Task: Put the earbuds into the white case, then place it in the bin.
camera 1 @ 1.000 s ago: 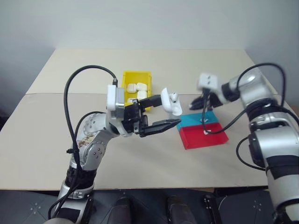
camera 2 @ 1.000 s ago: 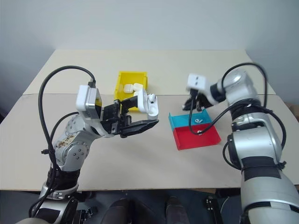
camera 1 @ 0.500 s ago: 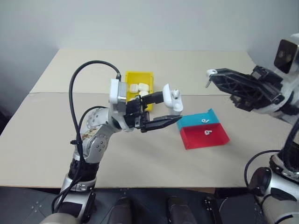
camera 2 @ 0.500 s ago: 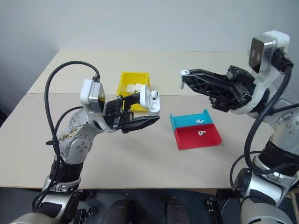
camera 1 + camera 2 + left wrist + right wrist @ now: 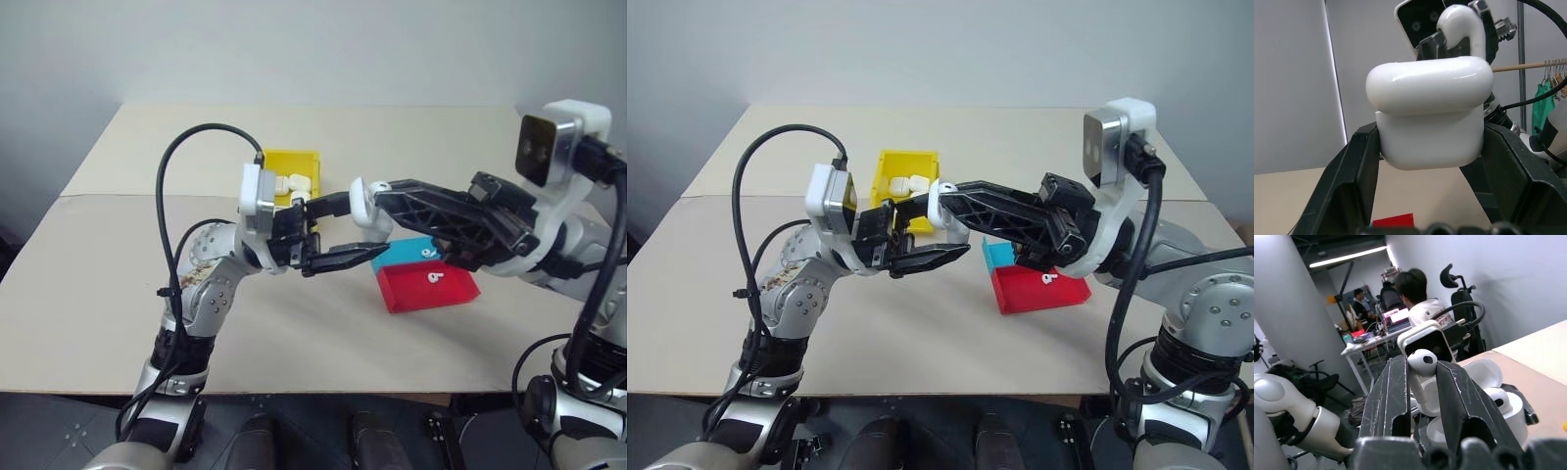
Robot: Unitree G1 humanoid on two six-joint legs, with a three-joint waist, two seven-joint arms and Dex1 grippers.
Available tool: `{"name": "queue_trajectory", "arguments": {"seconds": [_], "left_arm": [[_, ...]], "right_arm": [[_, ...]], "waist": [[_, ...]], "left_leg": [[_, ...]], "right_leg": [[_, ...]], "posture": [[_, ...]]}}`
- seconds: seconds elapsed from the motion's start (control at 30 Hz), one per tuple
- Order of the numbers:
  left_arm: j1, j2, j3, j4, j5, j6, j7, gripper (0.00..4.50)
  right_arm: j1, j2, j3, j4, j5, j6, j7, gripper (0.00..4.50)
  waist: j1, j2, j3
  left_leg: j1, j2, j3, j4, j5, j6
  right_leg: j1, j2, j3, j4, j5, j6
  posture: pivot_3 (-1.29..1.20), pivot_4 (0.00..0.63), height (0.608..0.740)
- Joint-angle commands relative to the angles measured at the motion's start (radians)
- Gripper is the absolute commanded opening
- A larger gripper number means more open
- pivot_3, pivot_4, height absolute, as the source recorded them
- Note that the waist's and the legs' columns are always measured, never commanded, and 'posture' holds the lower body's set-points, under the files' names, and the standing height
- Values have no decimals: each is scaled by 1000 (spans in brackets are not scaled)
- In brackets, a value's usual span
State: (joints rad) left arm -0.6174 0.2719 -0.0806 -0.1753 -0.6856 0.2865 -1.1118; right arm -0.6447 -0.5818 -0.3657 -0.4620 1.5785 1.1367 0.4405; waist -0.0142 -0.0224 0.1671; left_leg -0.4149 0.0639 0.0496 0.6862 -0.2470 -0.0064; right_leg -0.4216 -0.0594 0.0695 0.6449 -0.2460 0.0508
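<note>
Beige and matte, the flat surface [image 5: 323,333] carries everything, and places below are given from the bin [image 5: 289,166], a bright yellow upright-walled plastic box near its middle holding several glossy white cases. Right of the bin and nearer the robot lie a shallow teal tray [image 5: 416,253] and, touching it, a shallow red tray [image 5: 426,287], each with a small white earbud inside, as far as the head views allow. Raised just in front of the bin, the left gripper [image 5: 1430,161] clamps the white case [image 5: 1430,117], smooth and rounded, lid hinged open. From the bin's right, the right gripper [image 5: 1422,382] pinches one stemmed earbud [image 5: 1422,362] right at the case's mouth. Risks, by my reading: the slick earbud could twist in the pinch and miss its socket, or pressing down could lever the case out of the left grip.
</note>
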Motion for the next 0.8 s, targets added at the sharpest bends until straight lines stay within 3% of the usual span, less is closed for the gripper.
{"name": "queue_trajectory", "arguments": {"seconds": [0.03,0.53,0.73,0.8], "left_arm": [[-3,3,9,-29,-8,-8,-1,2788],[-4,4,7,-26,-7,-10,4,2788],[-3,2,3,-34,-7,-11,7,2788],[-2,2,3,-36,-7,-10,8,2788]], "right_arm": [[19,-30,12,-12,19,-57,3,625],[107,-126,49,-48,-20,-141,78,625],[139,-135,76,-100,-129,-197,114,625],[147,-138,83,-106,-147,-212,122,1351]], "waist": [[0,0,0],[1,0,0],[1,0,0],[1,0,0]], "left_leg": [[0,0,0,0,0,0],[0,0,0,0,0,0],[0,0,0,0,0,0],[-1,0,0,0,0,0]], "right_leg": [[0,0,0,0,0,0],[0,0,0,-1,0,0],[0,0,0,-2,0,0],[0,0,0,-2,0,0]], "posture": [[0,150,740],[0,150,740],[0,150,740],[0,150,740]]}}
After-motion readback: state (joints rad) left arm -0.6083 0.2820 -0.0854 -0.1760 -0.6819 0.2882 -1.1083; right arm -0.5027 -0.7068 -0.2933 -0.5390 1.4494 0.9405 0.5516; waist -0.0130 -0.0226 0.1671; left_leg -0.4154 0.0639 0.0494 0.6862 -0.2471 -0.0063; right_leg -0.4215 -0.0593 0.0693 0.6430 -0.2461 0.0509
